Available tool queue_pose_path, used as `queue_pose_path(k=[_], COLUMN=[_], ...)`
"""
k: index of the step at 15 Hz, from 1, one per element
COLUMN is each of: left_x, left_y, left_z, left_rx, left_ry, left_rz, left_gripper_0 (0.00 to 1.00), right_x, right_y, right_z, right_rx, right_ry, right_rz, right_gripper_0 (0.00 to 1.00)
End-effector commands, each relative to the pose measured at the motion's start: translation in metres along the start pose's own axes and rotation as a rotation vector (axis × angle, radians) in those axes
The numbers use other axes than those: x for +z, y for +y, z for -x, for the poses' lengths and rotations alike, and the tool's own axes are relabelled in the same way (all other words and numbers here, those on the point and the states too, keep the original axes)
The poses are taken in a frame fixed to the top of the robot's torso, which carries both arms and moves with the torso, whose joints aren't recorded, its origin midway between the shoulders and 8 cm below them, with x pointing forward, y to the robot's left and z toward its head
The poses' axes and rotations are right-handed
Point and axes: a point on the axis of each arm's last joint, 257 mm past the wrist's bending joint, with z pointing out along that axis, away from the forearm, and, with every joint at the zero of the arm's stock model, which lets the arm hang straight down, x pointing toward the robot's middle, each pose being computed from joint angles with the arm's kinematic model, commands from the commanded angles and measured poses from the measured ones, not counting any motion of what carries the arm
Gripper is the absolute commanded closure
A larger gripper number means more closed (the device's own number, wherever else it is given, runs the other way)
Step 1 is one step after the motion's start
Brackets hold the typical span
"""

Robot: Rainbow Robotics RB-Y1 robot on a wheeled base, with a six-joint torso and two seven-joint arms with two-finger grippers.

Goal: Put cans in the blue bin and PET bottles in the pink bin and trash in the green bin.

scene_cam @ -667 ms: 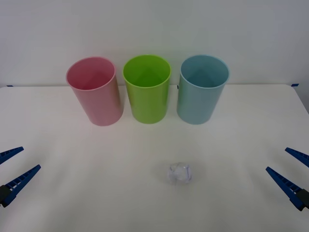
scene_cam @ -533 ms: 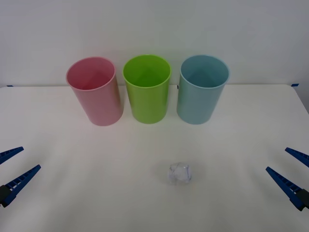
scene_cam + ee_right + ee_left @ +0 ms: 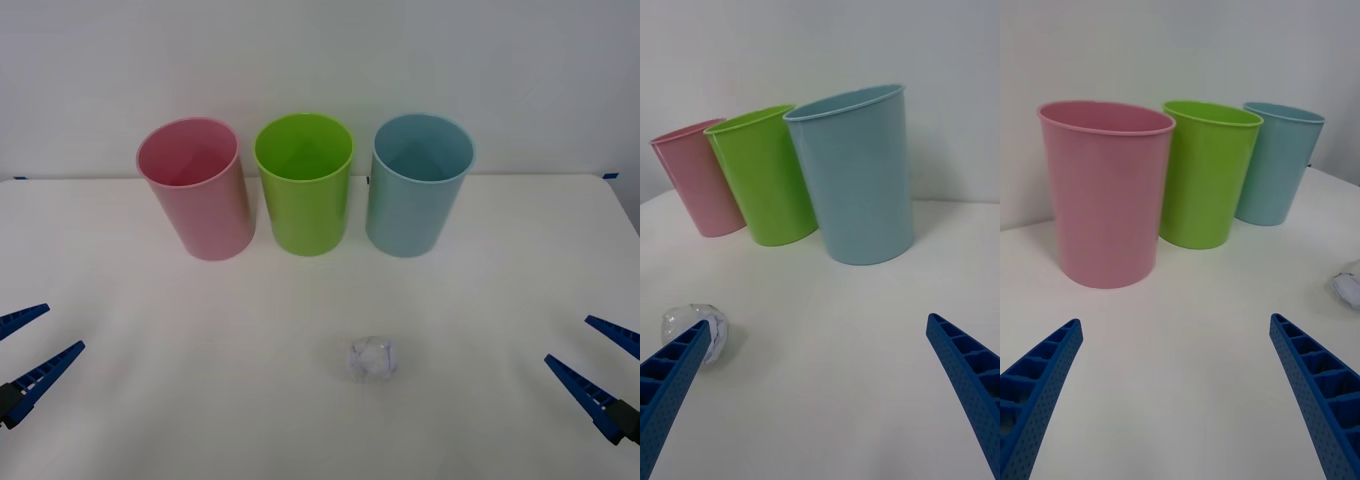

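Three tall bins stand in a row at the back of the white table: the pink bin (image 3: 196,190) (image 3: 1105,195) (image 3: 698,180) on the left, the green bin (image 3: 304,185) (image 3: 1204,174) (image 3: 764,176) in the middle, the blue bin (image 3: 418,186) (image 3: 857,176) (image 3: 1276,163) on the right. The trash (image 3: 372,359) (image 3: 686,325) (image 3: 1349,285), a small wad of clear crinkled film, lies on the table in front of the green and blue bins. My left gripper (image 3: 35,340) (image 3: 1176,375) is open at the near left edge. My right gripper (image 3: 597,355) (image 3: 820,367) is open at the near right edge, with the trash off to its left.
The white table (image 3: 200,330) runs to a pale wall behind the bins. Open tabletop lies between both grippers and the trash.
The right gripper has shifted slightly inward and down in the front view. The left gripper, bins and trash have stayed put.
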Motion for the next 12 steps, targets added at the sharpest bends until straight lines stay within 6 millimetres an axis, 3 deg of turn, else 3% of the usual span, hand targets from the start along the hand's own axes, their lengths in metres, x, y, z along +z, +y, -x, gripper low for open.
queue_pose_path(k=[1,5,12], left_x=[0.000,0.000,0.000], left_y=[0.000,0.000,0.000], left_z=[0.000,0.000,0.000], left_rx=[0.000,0.000,0.000], left_ry=[0.000,0.000,0.000], left_rz=[0.000,0.000,0.000], left_gripper_0=[0.15,0.14,0.15], right_x=[0.001,0.011,0.055], right_y=[0.001,0.007,0.038], right_z=[0.013,0.029,0.050], right_rx=[-0.071,-0.117,-0.256], right_ry=[0.033,0.111,0.237], right_rz=[0.012,0.042,0.102], right_gripper_0=[0.00,0.00,0.00])
